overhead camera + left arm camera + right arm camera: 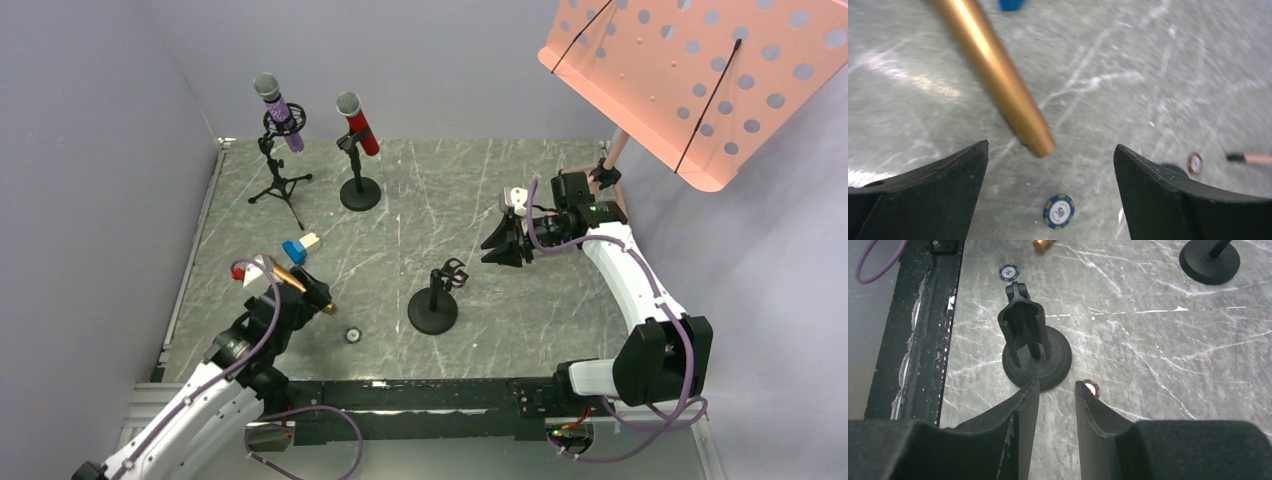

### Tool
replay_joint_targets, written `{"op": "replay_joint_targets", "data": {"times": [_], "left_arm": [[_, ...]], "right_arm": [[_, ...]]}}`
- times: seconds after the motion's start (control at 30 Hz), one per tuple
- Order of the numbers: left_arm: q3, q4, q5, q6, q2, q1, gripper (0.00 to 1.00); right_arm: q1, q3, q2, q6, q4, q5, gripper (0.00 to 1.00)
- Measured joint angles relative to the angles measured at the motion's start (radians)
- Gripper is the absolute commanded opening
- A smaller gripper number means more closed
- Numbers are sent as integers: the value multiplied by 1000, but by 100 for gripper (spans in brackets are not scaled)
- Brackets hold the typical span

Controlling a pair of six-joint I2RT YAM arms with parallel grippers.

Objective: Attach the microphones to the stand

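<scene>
Grey marble tabletop w/ the gold mic lying just ahead of my left claw, jaws wide & empty, right claw narrow, nothing held, near the empty stand; risk: an off-centre close nudges the mic & it rolls off.

Top external view looks steeply down from high behind the near edge over the whole table; left wrist view sits close above the gold microphone and poker chip; right wrist view, farther off, faces the empty stand, sharing that chip and the microphone's tip.
</scene>
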Motion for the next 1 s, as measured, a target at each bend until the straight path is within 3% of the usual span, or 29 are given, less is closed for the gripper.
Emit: {"op": "replay_joint_targets", "data": {"times": [0.2, 0.33, 0.47, 0.67, 0.8, 0.93, 1.0], "left_arm": [[172, -122, -96, -151, 358, 93, 99], [274, -128, -48, -157, 574, 259, 99], [309, -108, 13, -135, 678, 385, 98], [401, -71, 91, -89, 898, 505, 87], [412, -33, 110, -77, 995, 534, 78], [419, -23, 117, -77, 1040, 537, 62], [426, -13, 117, -77, 1065, 539, 59]], "right_arm": [[-3, -14, 0, 13, 21, -2, 39], [-8, -24, -11, 19, 36, -4, 39], [-16, -24, -19, 18, 36, -5, 40], [-24, -24, -25, 5, 34, -6, 40], [-27, -24, -25, -6, 29, -7, 40], [-32, -24, -25, -26, 7, -10, 41], [-33, -24, -25, -41, -11, -10, 40]]}}
